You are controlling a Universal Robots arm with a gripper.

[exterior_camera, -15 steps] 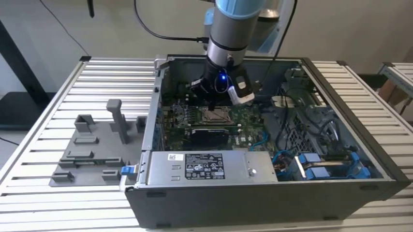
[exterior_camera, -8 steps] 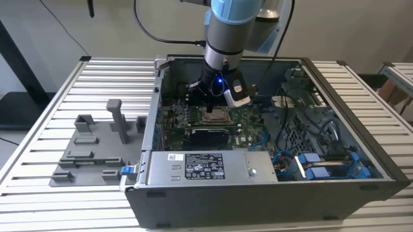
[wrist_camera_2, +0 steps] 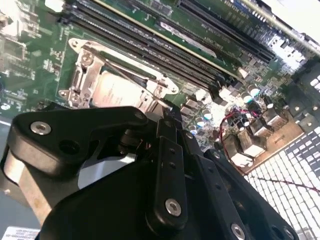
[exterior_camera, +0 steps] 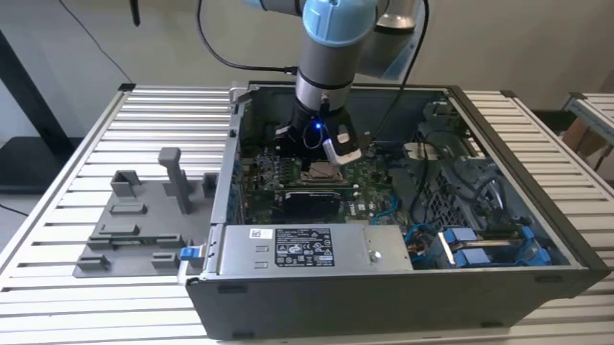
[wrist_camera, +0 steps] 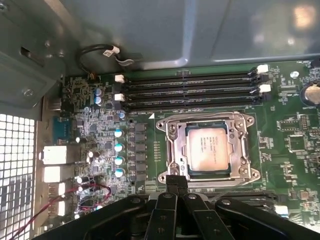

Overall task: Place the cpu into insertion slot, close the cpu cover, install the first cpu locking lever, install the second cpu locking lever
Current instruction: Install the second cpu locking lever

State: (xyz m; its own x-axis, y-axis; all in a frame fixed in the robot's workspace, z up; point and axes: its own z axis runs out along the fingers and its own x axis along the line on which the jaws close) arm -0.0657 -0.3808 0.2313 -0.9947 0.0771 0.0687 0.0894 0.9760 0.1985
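While hanging inside the open computer case (exterior_camera: 499, 237) on the slatted table (exterior_camera: 106, 115), held low over the green motherboard (wrist_camera: 295, 170) just beside the insertion slot (wrist_camera: 172, 145) — the pincer (wrist_camera: 176, 186); black linkage crowding the foreground in both wival views replaced: seen in the first wrist view and in the second wrist view (wrist_camera_2: 165, 125), tips drawn close together at the slot's edge; nothing seen between them; whether fully closed, cannot tell.

Seated flat in the slot: the cpu (wrist_camera: 208, 148), tan-grey, square, framed on all sides by silvery metal; same chip in the second wrist view (wrist_camera_2: 117, 90), partly hidden behind the pincer's links. Lying down around the chip with its square window showing the chip's face: the cpu cover (wrist_camera: 245, 150); along the slot's edge in the second wrist view, a thin wire lever (wrist_camera_2: 130, 75), position against its catch not clear.

Just beyond the slot, parallel to one side: the long black memory slots (wrist_camera: 190, 90); on another side, a row of small capacitors (wrist_camera: 118, 152). In the exterior view, slot (exterior_camera: 320, 172) near the board's middle, directly under the arm (exterior_camera: 326, 43); on the table at the exterior view's left, well apart from the case, a grey fixture (exterior_camera: 134, 215) with an upright post.
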